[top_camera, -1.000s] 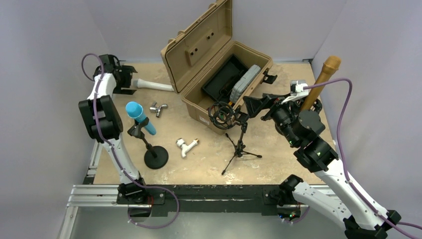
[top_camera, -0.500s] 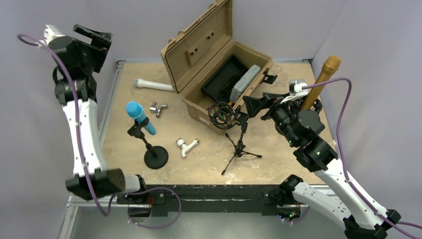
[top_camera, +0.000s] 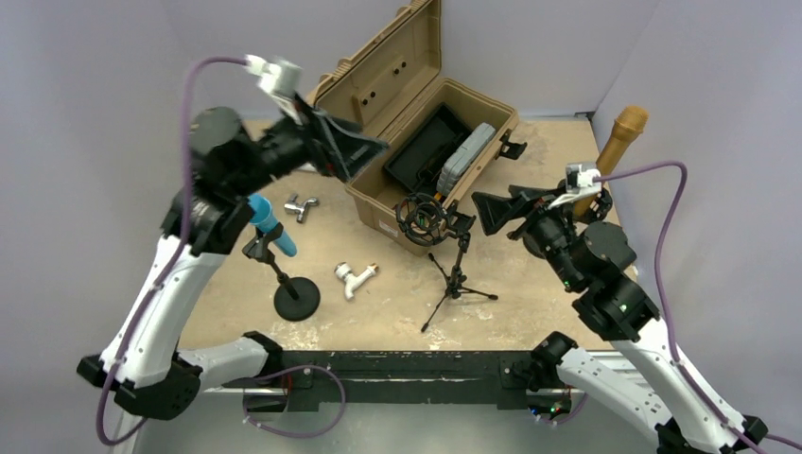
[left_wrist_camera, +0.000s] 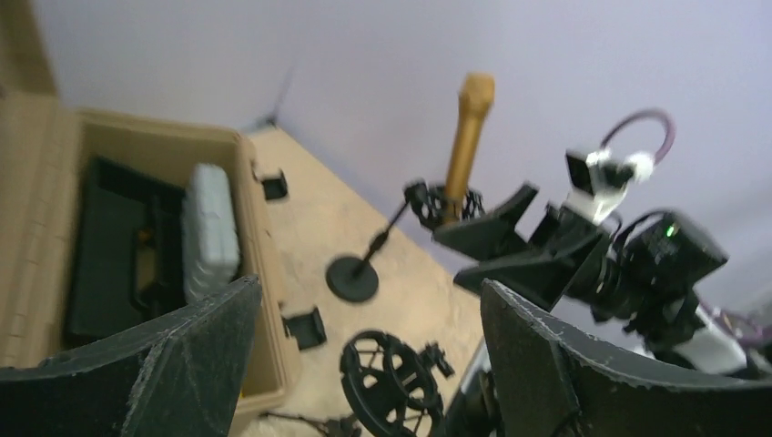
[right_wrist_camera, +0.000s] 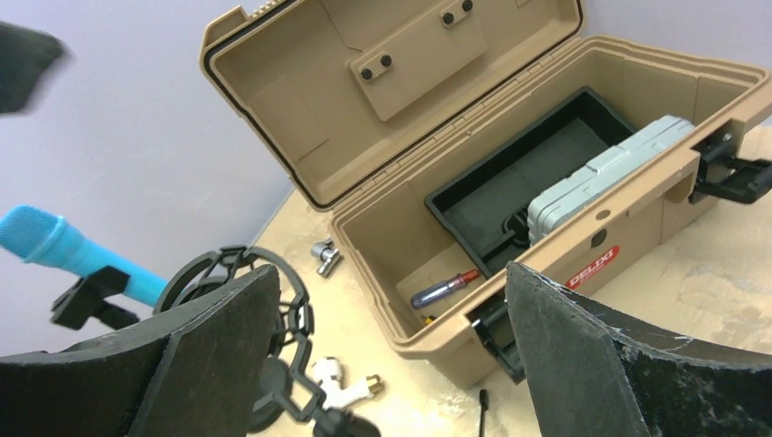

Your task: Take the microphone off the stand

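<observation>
From above, the right arm covers the lower part of the gold microphone [top_camera: 619, 140] and most of its mount. Only the left wrist view, blurred throughout, shows most of that black stand [left_wrist_camera: 353, 278], its round base on the desk [top_camera: 397, 307]. The left arm's link overlaps the head of the blue microphone [top_camera: 267, 225]. Inside the open case [top_camera: 376, 210], little can be made out beyond a large black tray, a grey box and a red-handled tool.

The left gripper [top_camera: 367, 161] hangs in the air toward 11 o'clock over the desk, beside the case lid. Its jaws are spread wide and it holds nothing. The right gripper [top_camera: 477, 210] sits just at 3 o'clock of the empty shock mount [top_camera: 421, 216], also spread wide and touching nothing.

The blue microphone is clipped, tilted, in the round-based stand [top_camera: 296, 301] at 9 o'clock on the desk. The gold microphone stands upright at 2 o'clock.
</observation>
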`<state>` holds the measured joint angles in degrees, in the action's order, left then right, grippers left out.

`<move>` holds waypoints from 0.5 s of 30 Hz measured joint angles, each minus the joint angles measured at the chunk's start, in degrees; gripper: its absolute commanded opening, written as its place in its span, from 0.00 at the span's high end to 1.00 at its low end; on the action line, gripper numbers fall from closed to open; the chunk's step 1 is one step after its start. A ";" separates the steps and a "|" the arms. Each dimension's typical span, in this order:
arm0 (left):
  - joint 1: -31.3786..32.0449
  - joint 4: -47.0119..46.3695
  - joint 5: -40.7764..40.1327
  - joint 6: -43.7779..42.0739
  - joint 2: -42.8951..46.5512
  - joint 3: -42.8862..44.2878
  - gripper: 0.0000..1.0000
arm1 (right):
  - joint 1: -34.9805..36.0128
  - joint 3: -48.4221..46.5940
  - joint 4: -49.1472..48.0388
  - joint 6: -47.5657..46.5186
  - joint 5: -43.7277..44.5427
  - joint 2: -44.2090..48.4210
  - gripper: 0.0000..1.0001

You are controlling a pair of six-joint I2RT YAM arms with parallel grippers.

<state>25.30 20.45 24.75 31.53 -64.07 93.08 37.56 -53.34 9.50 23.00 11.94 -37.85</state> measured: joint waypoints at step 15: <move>20.22 8.11 -1.84 -11.13 -9.03 -4.87 0.16 | 0.02 -3.15 31.93 18.21 1.90 2.71 0.10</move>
<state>45.52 28.56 22.92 20.40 -73.10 88.20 37.58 -56.49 41.43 41.21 13.85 -35.14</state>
